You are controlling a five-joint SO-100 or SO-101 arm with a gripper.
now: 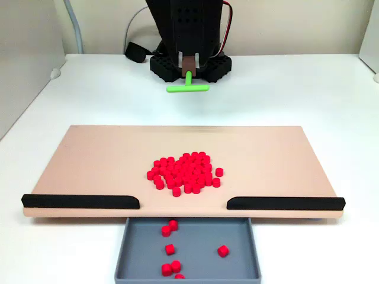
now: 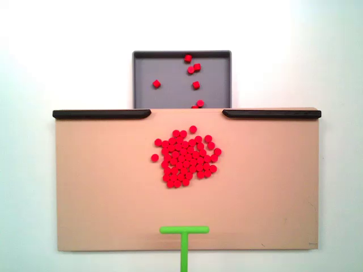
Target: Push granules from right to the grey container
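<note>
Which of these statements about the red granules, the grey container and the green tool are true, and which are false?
1. Most granules lie heaped on the tan board. True.
2. The grey container holds no granules. False: several lie inside.
3. The green tool touches the heap. False: bare board separates them.
4. Two black strips leave a gap before the container. True.

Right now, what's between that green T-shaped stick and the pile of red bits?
Only bare tan board separates the green pusher from the granules, in a fixed view.
</note>
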